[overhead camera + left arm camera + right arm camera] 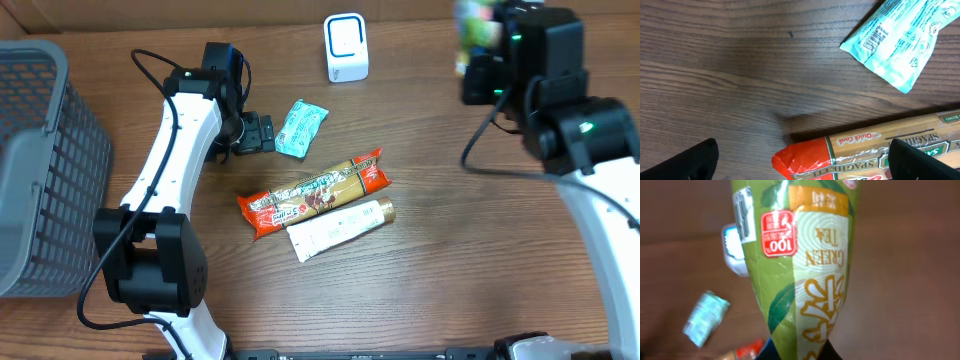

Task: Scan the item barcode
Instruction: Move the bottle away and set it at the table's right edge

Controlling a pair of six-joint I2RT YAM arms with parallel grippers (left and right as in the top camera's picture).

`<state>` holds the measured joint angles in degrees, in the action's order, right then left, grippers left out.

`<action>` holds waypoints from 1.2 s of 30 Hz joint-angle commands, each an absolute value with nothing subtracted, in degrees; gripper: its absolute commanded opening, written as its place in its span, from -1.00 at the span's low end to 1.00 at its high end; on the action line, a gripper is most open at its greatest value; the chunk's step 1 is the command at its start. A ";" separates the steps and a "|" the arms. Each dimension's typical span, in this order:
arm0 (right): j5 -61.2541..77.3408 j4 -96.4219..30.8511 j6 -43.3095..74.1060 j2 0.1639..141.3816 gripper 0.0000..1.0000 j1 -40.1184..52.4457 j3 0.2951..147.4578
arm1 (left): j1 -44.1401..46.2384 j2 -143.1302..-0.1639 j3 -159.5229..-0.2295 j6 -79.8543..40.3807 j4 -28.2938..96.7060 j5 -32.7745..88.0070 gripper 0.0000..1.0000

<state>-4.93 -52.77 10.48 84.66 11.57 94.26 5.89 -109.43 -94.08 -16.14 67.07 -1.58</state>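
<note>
Green foil fills the right wrist view: the green tea pack [805,275] is pinched at its narrow end by the right gripper [796,352], whose jaws are closed almost fully on it. The pack is lifted clear of the table. Its long axis runs straight out from the fingertips, so the wide end points away from the gripper. A barcode [742,210] sits near that far end, on the pack's left edge, and faces back toward the wrist.

The scanner [346,47] stands off to the left of the held pack and a little beyond it, well apart, partly hidden behind the pack's left edge in the wrist view. As I judge it, the coming move is to let the pack go; the barcode looks toward the wrist, not toward the scanner.

Across the table, the left gripper [255,133] hangs low with jaws spread wide and nothing in them, just beside a teal packet [301,127]. The right arm already holds the pack.
</note>
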 commanded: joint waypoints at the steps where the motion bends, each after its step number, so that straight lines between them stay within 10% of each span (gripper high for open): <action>1: -7.01 -59.35 21.67 87.59 -0.93 5.10 92.33 | 5.65 -109.51 -94.11 -16.10 66.98 -2.09 0.99; 14: -8.08 -40.45 1.39 102.30 -0.91 -8.84 75.16 | 5.67 -109.51 -94.11 -16.12 66.98 -2.07 0.99; 23: -7.22 -40.64 -7.60 110.87 -0.48 -13.06 75.00 | 5.65 -109.51 -94.11 -16.10 67.00 -2.07 0.99; 36: 17.72 -57.21 -0.62 106.32 1.00 -12.64 87.07 | 5.69 -109.51 -94.11 -16.10 66.98 -2.07 0.99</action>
